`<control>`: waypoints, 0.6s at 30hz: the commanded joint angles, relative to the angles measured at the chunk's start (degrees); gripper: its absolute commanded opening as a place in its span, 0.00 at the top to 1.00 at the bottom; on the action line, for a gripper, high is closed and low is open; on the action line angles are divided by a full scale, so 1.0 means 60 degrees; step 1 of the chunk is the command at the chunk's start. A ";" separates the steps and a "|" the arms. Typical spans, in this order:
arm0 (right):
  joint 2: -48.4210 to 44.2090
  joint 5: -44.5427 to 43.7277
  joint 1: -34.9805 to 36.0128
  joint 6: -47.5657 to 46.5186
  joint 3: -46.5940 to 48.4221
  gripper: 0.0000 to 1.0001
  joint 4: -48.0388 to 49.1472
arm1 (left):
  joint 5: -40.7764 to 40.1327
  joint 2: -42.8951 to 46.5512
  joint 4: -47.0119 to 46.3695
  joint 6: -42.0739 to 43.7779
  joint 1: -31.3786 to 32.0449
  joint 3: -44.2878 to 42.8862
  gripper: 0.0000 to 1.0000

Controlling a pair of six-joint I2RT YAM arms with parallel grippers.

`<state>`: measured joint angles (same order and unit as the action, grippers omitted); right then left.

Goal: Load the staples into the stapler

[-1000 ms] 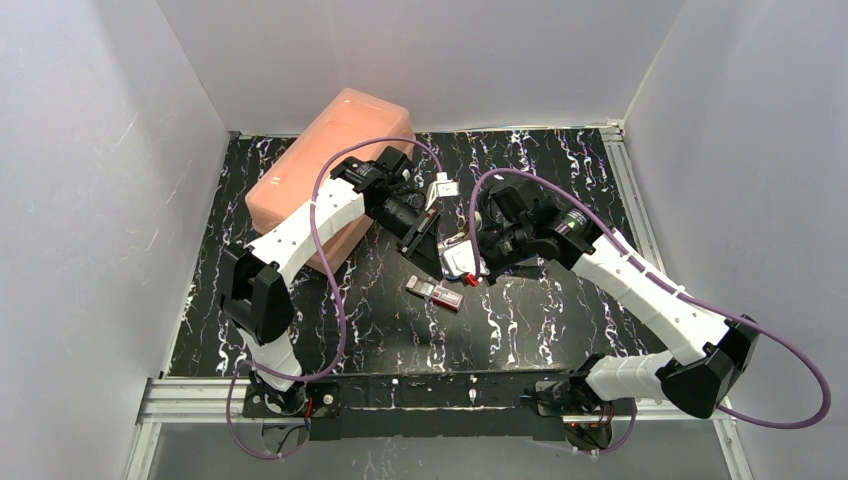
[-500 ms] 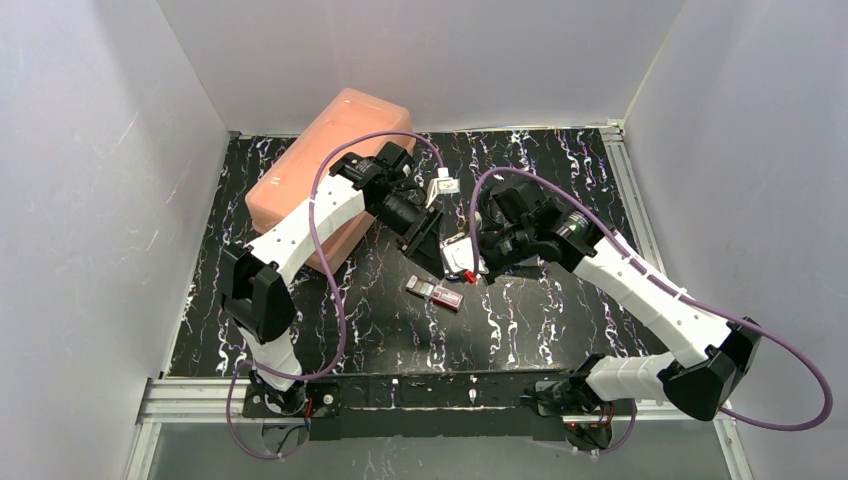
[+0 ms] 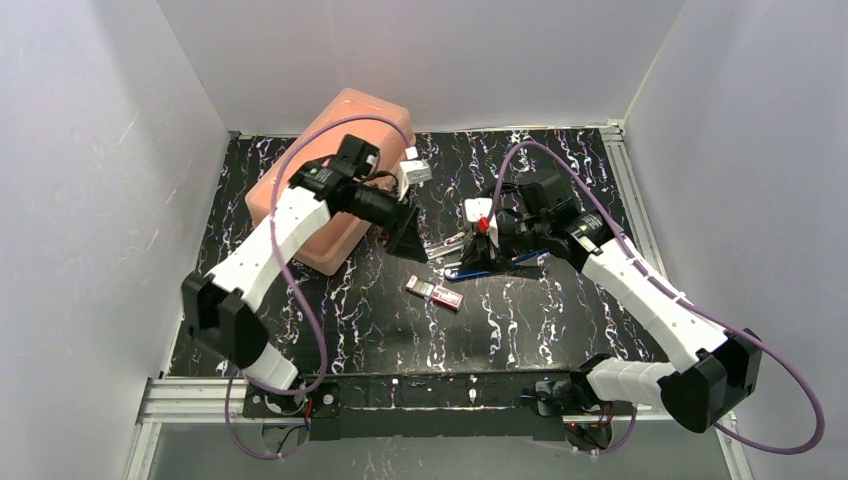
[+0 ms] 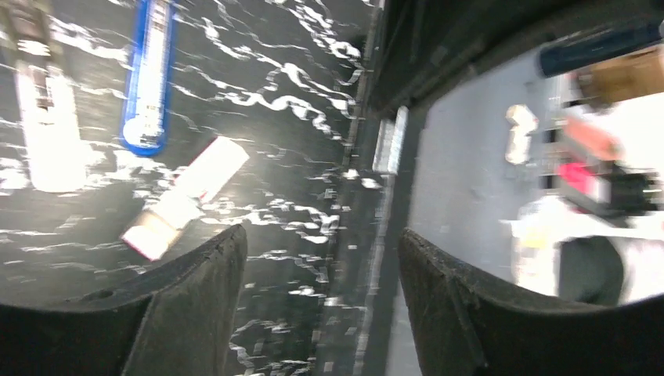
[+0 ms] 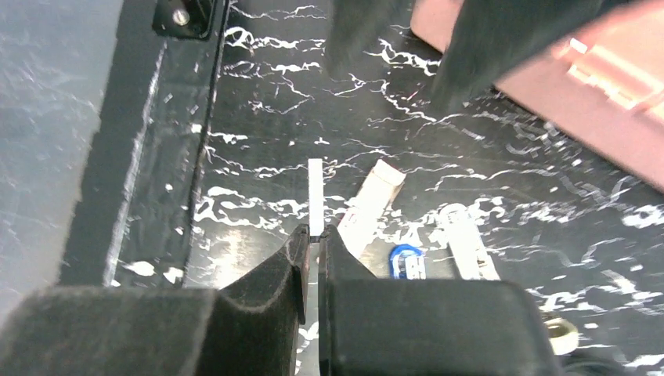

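On the desk (image 3: 560, 310) the stapler (image 3: 468, 270) lies open. The right gripper (image 5: 315, 233) pinches a staple strip (image 5: 315, 192), not loaded yet; the left gripper (image 4: 321, 235) gapes.

1. Black table top (image 3: 560, 300) veined with white, edged by a metal rail (image 3: 200, 398) along the near side.
2. At the far left, flat on the marbling: a large salmon-pink case (image 3: 330, 150), long side running toward the back wall.
3. Near the middle: small pink-red box of staples (image 3: 434, 292), lying flat and askew, well apart from the case.
4. Just beyond the box, not touching it: stapler (image 3: 470, 265), blue base (image 4: 149, 78) and silver arm (image 4: 43, 110) lying side by side.
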<state>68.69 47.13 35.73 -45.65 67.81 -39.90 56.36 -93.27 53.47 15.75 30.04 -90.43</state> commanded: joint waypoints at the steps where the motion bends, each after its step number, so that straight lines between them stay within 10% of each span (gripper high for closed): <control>1: 0.0347 0.1320 -0.0640 0.4217 -0.0792 0.88 0.2648 | -0.0958 0.2145 -0.2797 0.0443 -0.0199 0.1267 0.29; 10: 0.1833 0.2740 -0.1751 1.2200 -0.2129 0.86 0.8465 | -0.1973 0.2782 -0.3258 0.3212 -0.0119 0.1650 0.19; 18: 0.2701 0.2914 -0.1816 1.5474 -0.2694 0.86 1.1016 | -0.1910 0.2262 -0.2522 0.6394 0.0286 0.1026 0.28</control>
<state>83.37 61.63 24.75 31.73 52.69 11.88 44.07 -79.02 35.42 41.23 30.24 -80.77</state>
